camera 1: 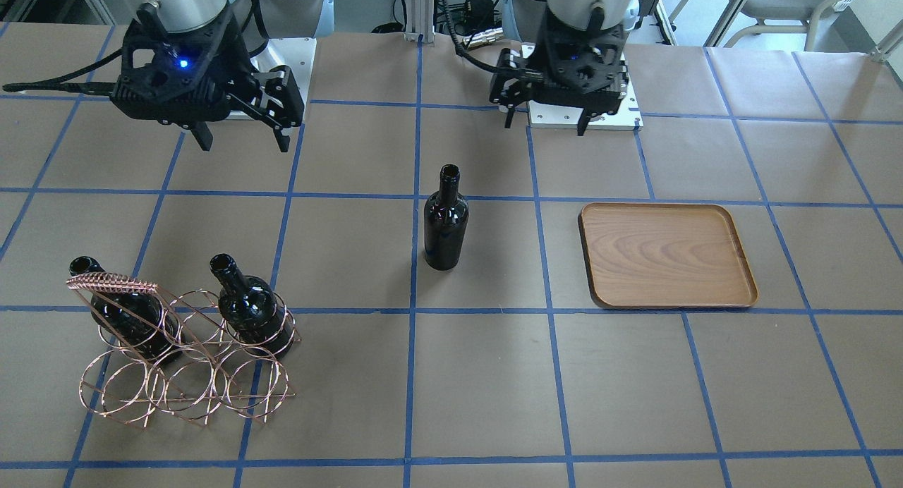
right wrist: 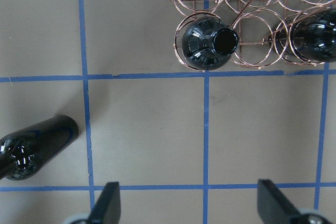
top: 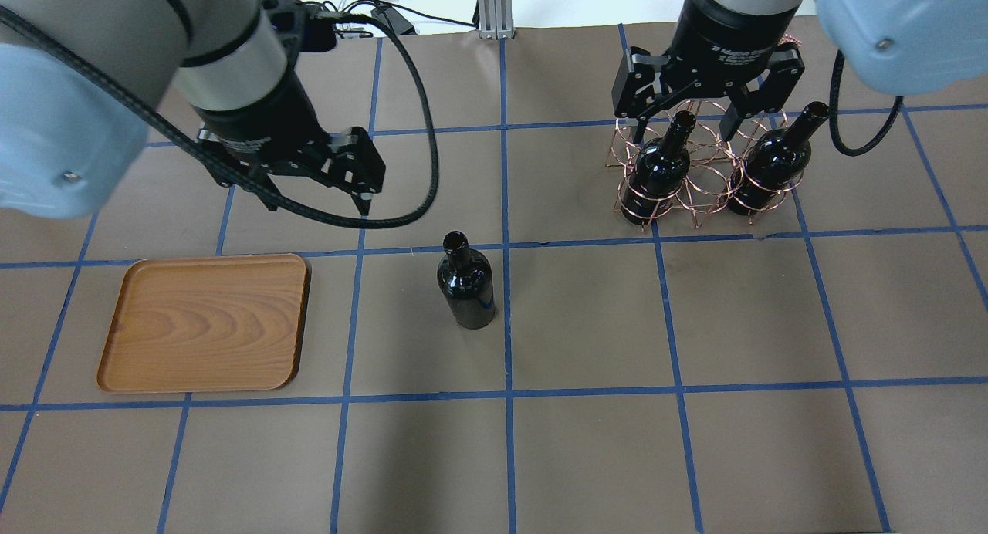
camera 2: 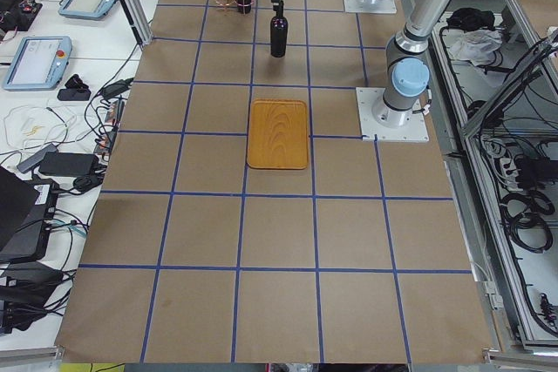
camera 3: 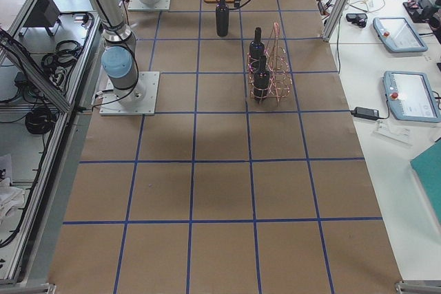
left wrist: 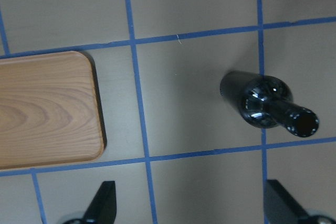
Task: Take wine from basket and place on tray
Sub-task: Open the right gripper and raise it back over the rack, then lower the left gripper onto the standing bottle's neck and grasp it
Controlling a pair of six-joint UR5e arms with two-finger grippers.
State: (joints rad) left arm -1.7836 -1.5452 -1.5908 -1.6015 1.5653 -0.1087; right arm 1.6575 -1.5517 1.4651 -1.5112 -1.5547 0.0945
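One black wine bottle (top: pixel 465 281) stands upright on the bare table at the middle, free of both grippers; it also shows in the front view (camera 1: pixel 445 220) and the left wrist view (left wrist: pixel 262 103). Two more bottles (top: pixel 660 167) (top: pixel 772 163) stand in the copper wire basket (top: pixel 698 198). The wooden tray (top: pixel 204 322) lies flat with nothing on it. My left gripper (top: pixel 316 202) is open and empty, above the table behind the gap between tray and standing bottle. My right gripper (top: pixel 683 133) is open and empty, high above the table behind the basket.
The table is covered in brown paper with a blue tape grid. In the front view the basket (camera 1: pixel 183 375) is at the left and the tray (camera 1: pixel 667 255) at the right. The arms' base plates (camera 1: pixel 585 118) sit at the robot's edge of the table.
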